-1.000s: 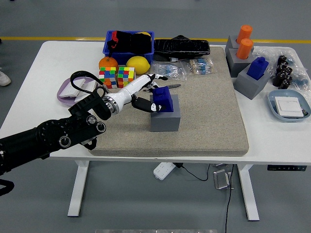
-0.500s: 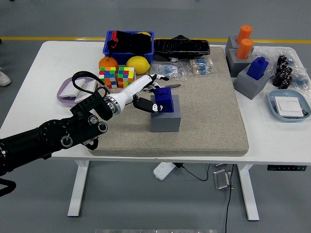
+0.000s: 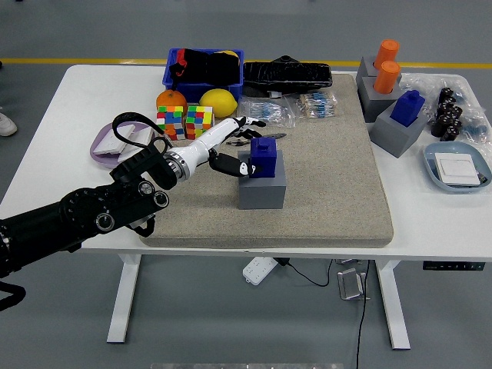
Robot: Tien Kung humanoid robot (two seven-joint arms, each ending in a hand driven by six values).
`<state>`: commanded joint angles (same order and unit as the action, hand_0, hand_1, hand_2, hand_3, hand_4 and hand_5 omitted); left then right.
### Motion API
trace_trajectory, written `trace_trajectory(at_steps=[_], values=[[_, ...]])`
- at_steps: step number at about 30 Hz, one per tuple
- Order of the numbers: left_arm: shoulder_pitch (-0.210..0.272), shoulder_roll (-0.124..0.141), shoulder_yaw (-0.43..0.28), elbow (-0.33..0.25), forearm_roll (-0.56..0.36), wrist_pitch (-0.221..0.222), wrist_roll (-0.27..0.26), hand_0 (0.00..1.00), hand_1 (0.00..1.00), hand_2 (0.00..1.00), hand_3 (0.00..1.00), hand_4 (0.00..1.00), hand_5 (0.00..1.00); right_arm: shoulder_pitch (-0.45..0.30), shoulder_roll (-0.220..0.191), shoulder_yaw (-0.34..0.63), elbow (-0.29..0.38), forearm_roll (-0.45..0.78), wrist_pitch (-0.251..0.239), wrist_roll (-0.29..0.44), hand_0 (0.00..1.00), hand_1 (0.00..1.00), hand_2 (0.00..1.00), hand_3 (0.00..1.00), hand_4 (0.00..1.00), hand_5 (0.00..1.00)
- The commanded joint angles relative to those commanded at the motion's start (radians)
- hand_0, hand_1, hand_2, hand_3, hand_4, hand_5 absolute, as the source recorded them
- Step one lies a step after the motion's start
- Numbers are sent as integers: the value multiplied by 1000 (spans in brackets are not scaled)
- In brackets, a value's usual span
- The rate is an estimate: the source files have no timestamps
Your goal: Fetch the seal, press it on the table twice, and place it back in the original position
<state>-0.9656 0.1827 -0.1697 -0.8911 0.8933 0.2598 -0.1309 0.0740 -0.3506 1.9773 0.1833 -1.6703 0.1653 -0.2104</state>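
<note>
The blue seal stands upright in its grey block on the beige mat. My left hand, white with a black arm behind it, comes in from the left and sits just left of the seal. Its fingers are spread past the seal's upper left. The thumb tip rests by the seal's lower left corner, and the hand does not close on it. A second blue seal sits in another grey block at the right.
Two colour cubes, an orange and a lemon lie behind my hand. A blue bin and a black bag stand at the back. Two orange seals, black bottles and a blue plate are at the right. A purple tray is at the left.
The blue seal has gone from tilted in my fingers to upright in the grey block, shifted slightly right. My left hand has barely moved and its fingers have loosened.
</note>
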Motion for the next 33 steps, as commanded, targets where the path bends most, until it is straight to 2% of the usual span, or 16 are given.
trace_trajectory(at_steps=[5, 10, 11, 16, 17, 22, 23, 28, 29, 33], values=[[3, 3, -4, 0, 1, -10, 4, 924, 869, 832, 905, 913, 26, -1, 0, -3, 0, 1, 0, 0, 872, 740, 714, 735, 837, 508], [7, 9, -12, 6, -5, -53, 17, 924, 869, 832, 905, 913, 26, -1, 0, -4, -1, 0, 0, 0, 872, 740, 714, 735, 837, 508], [8, 9, -12, 8, -11, -64, 17, 953, 950, 922, 971, 996, 196, -1, 1, -3, -1, -1, 0, 0, 872, 740, 714, 735, 837, 508], [14, 11, -17, 22, -54, -101, 12, 953, 950, 922, 971, 996, 196, 0, 0, -8, -1, 2, 0, 1, 872, 740, 714, 735, 837, 508], [15, 12, -19, 24, -60, -105, 10, 970, 995, 984, 998, 998, 401, 0, 0, -9, -1, 3, 0, 1, 872, 739, 714, 737, 837, 508], [22, 16, -32, 35, -90, -117, 3, 970, 995, 984, 998, 998, 401, -1, 0, -13, -1, 3, 0, 1, 872, 739, 714, 737, 837, 508], [25, 17, -38, 38, -103, -122, 0, 979, 998, 998, 998, 998, 576, -1, 1, -13, -2, 2, 0, 0, 872, 740, 714, 737, 837, 508], [35, 26, -55, 46, -151, -153, 0, 979, 998, 998, 998, 998, 576, -4, 1, -14, -1, 3, 0, 0, 872, 740, 714, 737, 837, 508], [37, 27, -58, 49, -161, -157, -2, 982, 998, 998, 998, 998, 746, -4, 1, -16, -1, 4, 0, 0, 872, 740, 714, 736, 838, 509], [47, 36, -77, 69, -211, -165, -40, 982, 998, 998, 998, 998, 746, -6, 1, -14, -1, 4, 0, 1, 872, 740, 714, 736, 838, 509]])
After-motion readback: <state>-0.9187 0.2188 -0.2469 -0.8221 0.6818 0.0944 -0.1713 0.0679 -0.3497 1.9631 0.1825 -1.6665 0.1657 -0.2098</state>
